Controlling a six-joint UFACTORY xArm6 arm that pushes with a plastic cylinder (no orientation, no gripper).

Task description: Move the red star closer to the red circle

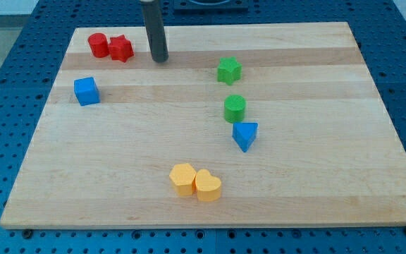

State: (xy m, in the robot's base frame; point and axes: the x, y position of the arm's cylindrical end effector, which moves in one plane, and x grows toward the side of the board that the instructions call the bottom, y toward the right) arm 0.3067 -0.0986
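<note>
The red star (pixel 122 49) lies at the board's top left, touching the right side of the red circle (pixel 99 45). My tip (pixel 161 59) rests on the board to the right of the red star, about a block and a half's width away from it and touching no block.
A blue cube (pixel 86 91) sits below the red pair. A green star (pixel 229 70), a green circle (pixel 235 109) and a blue triangle (pixel 244 135) stand in a column at centre right. A yellow hexagon (pixel 183 178) and a yellow heart (pixel 208 185) touch near the bottom.
</note>
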